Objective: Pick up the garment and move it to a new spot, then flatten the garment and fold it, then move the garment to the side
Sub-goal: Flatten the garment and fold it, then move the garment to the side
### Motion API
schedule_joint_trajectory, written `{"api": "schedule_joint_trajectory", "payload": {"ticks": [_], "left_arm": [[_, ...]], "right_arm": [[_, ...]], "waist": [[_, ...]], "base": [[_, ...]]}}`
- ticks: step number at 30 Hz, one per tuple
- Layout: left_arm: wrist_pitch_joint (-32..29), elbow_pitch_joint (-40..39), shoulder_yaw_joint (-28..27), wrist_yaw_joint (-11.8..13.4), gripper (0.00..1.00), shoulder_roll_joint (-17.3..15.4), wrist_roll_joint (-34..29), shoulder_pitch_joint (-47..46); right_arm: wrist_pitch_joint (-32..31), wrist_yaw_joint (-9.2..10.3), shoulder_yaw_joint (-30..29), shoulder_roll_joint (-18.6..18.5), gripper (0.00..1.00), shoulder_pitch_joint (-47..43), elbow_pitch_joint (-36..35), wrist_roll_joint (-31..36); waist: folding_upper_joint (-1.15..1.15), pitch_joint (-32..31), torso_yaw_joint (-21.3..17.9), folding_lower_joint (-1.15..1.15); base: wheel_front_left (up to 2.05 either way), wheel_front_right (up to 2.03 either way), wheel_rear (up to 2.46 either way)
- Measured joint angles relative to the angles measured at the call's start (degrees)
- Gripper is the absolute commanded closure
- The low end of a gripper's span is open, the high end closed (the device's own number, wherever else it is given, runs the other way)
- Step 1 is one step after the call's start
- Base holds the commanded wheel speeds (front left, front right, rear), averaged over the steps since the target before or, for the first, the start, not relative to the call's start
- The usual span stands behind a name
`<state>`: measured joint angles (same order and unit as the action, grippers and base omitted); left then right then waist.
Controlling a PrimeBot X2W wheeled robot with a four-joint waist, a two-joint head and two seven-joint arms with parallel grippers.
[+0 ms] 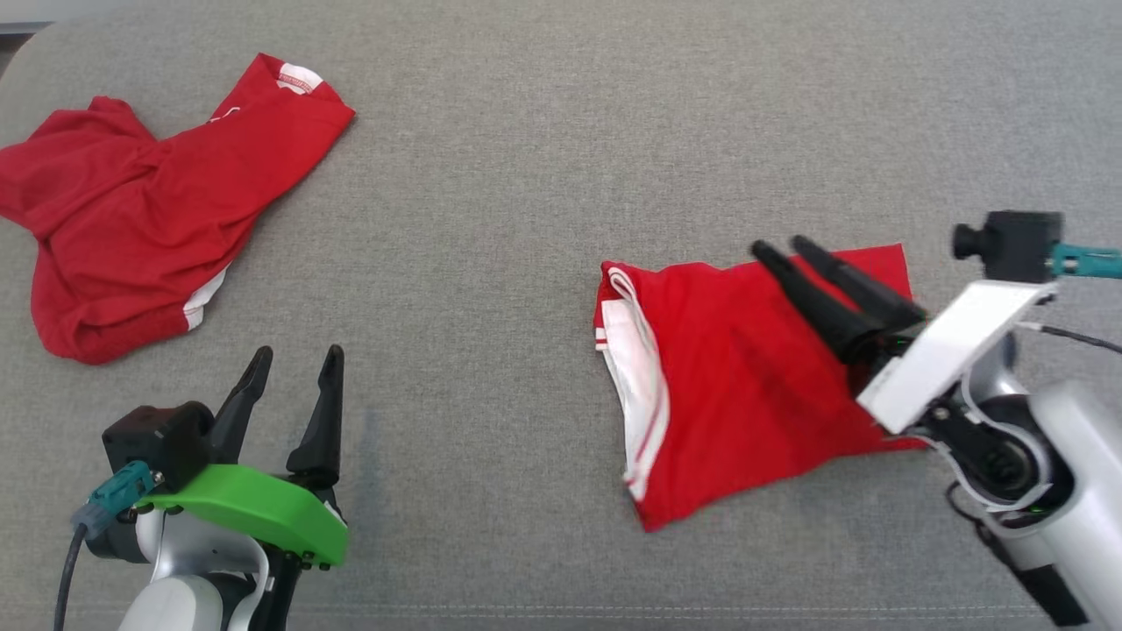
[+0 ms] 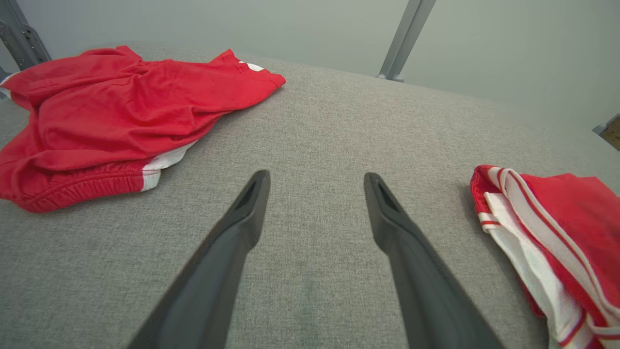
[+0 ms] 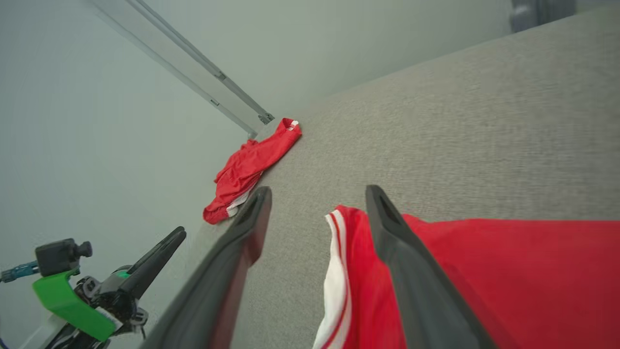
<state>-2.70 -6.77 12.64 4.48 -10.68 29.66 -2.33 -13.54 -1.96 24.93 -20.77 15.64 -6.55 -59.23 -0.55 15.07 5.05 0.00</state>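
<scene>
Right pincer (image 1: 778, 245): jaws wide, empty, slanted above folded garment (image 1: 736, 377).
Placement: folded garment flat on grey table (image 1: 526, 175), under its fingers; contact unclear.
Left pincer (image 1: 298, 352): wide, empty; crumpled garment (image 1: 149, 202) beyond its tips.

Grey woven fabric covers the whole work surface (image 1: 526, 175), flat and faintly mottled. A stitched seam (image 1: 614, 609) runs along its near edge, and the far-left corner is rounded. Behind it stands a plain, pale grey-green wall (image 2: 290, 24). A slanted metal frame post (image 2: 406, 39) rises at the far edge. The light is soft and even.
</scene>
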Motion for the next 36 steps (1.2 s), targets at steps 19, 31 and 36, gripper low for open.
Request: {"api": "schedule_joint_trajectory", "payload": {"ticks": [19, 31, 36], "left_arm": [[-0.3, -1.6, 1.5, 0.1, 0.00, 0.6, 0.4, 0.0], [-0.3, -2.6, 2.2, 0.1, 0.00, 0.8, 0.4, -0.7], [-0.3, -3.5, 0.6, 0.2, 0.00, 0.7, 0.1, -1.4]], "right_arm": [[3.3, 2.59, -7.5, -9.1, 0.00, -8.9, 12.6, 1.3], [-3.3, -1.19, -5.4, -6.0, 1.00, -5.5, 15.5, -7.4], [-6.6, -0.56, -7.1, -10.6, 1.00, -0.5, 16.0, -6.7]], "waist": [[0.00, 2.6, -0.6, 0.00], [0.00, 4.3, 2.0, 0.00], [0.00, 5.7, 2.4, 0.00]], "base": [[0.00, 0.00, 0.00], [0.00, 0.00, 0.00], [0.00, 0.00, 0.00]]}}
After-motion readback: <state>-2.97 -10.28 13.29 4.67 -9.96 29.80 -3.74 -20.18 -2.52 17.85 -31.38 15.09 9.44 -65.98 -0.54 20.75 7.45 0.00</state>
